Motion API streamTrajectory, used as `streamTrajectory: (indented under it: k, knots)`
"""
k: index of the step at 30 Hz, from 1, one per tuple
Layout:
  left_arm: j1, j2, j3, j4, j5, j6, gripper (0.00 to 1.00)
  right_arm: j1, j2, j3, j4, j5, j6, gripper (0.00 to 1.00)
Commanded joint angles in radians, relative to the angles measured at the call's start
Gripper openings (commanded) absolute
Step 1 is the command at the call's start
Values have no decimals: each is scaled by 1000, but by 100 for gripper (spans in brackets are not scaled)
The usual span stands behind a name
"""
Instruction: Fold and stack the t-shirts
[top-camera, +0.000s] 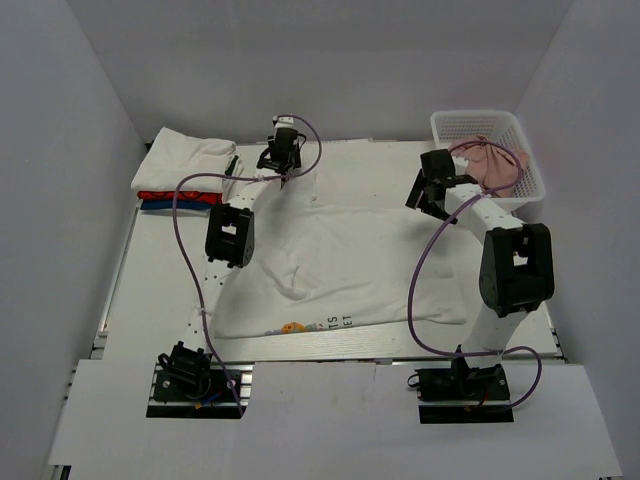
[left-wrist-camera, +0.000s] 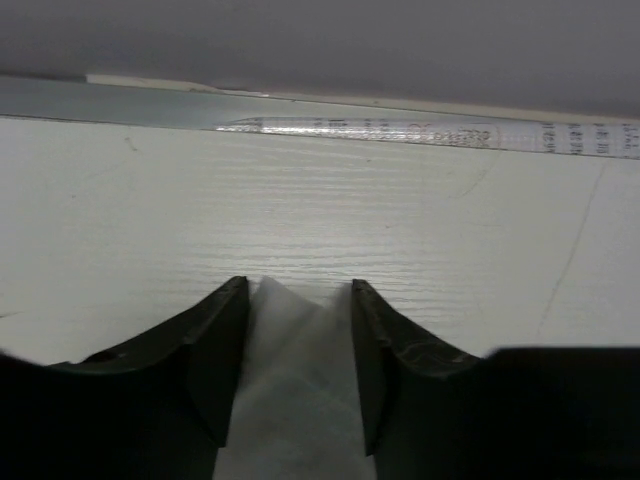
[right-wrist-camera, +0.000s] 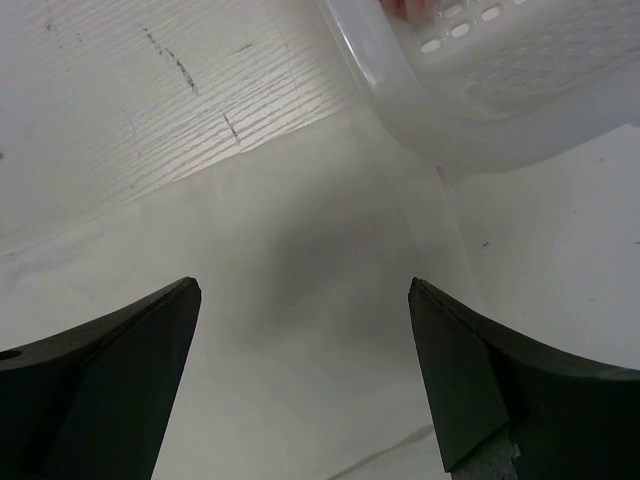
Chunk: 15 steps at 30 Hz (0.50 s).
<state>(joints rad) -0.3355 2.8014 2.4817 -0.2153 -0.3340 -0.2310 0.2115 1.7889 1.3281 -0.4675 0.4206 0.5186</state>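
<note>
A large white t-shirt (top-camera: 350, 265) lies spread across the middle of the table, with its multicoloured print and dark lettering (top-camera: 310, 325) near the front edge. My left gripper (top-camera: 283, 168) is at the shirt's far edge and is closing on a corner of the white cloth (left-wrist-camera: 300, 400), which fills the gap between its fingers (left-wrist-camera: 215, 340). My right gripper (top-camera: 430, 200) is open and empty, low over the shirt's far right part (right-wrist-camera: 300, 400). A folded white shirt (top-camera: 185, 160) lies on folded red (top-camera: 165, 196) and blue (top-camera: 165, 206) ones at the back left.
A white plastic basket (top-camera: 475, 117) holding pinkish cloth (top-camera: 492, 165) stands at the back right; its wall (right-wrist-camera: 480, 110) is close above my right gripper (right-wrist-camera: 305, 285). Grey walls enclose the table (top-camera: 160, 280) on three sides. The table's far edge strip (left-wrist-camera: 350, 130) is just ahead of my left gripper (left-wrist-camera: 300, 285).
</note>
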Motion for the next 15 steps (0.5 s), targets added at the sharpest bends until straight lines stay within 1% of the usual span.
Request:
streamTrajectory:
  k: [1, 2, 5, 6, 8, 9, 10, 11, 13, 14, 15]
  knots:
    - [12, -10, 8, -176, -77, 36, 52, 5, 9, -9, 27, 29, -17, 90]
    - [12, -10, 8, -200, -77, 36, 49, 2, 13, -10, 29, 26, -20, 90]
    - [12, -20, -12, -200, -77, 36, 27, 5, 20, -9, 27, 23, -25, 90]
    - [12, -20, -12, -200, -77, 36, 23, 3, 23, -6, 30, 18, -26, 90]
    - [12, -40, -88, -121, -10, 70, 23, 5, 30, -1, 38, 20, -28, 90]
    - [24, -51, -89, -121, -10, 70, 17, 3, 33, 3, 30, 20, -23, 90]
    - [24, -51, -89, -121, -10, 43, 7, 3, 50, 20, -3, 39, -8, 90]
    - [24, -51, -89, -130, -10, 29, 0, 2, 55, 35, -13, 50, 18, 90]
    - [33, -101, -121, -102, -22, 15, 0, 3, 79, 55, -26, 61, 63, 90]
    - [33, -127, -183, -49, -22, 4, 0, 0, 86, 75, -29, 60, 73, 90]
    - [33, -153, -213, -26, -33, 4, 0, 2, 98, 85, -31, 53, 90, 90]
